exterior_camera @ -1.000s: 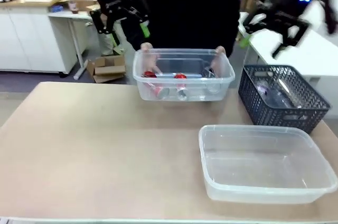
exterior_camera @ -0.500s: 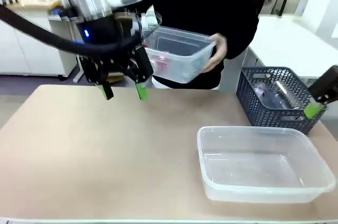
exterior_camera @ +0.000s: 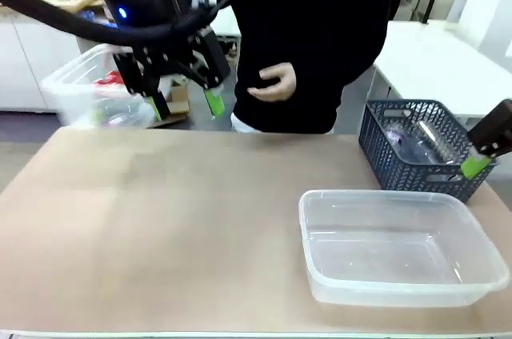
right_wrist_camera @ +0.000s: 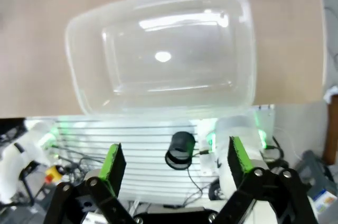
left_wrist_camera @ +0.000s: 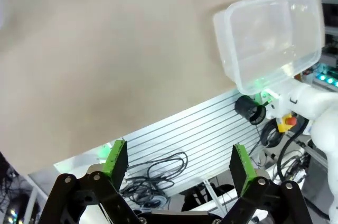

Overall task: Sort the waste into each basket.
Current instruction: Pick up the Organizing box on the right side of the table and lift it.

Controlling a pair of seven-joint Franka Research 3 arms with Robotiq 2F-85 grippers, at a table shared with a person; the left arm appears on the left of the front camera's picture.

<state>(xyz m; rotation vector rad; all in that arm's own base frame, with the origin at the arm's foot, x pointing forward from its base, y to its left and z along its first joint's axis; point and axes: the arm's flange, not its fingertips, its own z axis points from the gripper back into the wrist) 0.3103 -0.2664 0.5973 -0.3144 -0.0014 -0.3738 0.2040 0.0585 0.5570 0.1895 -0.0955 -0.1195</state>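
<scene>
As sorting has apparently not begun, your empty tub [exterior_camera: 404, 247] waits to receive; the second tub [exterior_camera: 76, 95] sits far left of it. Left gripper [exterior_camera: 185, 105] far left, right gripper [right_wrist_camera: 175, 159] up at its right: fingers spread, empty, apparently ready. The waste [exterior_camera: 108, 81] lies in the second tub.

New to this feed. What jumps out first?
The open left end effector hangs at upper left, above the far edge of the table, in front of a person in black. Behind it is a blurred clear tub with red items inside. An empty clear tub stands near right, beside a dark lattice basket.
</scene>
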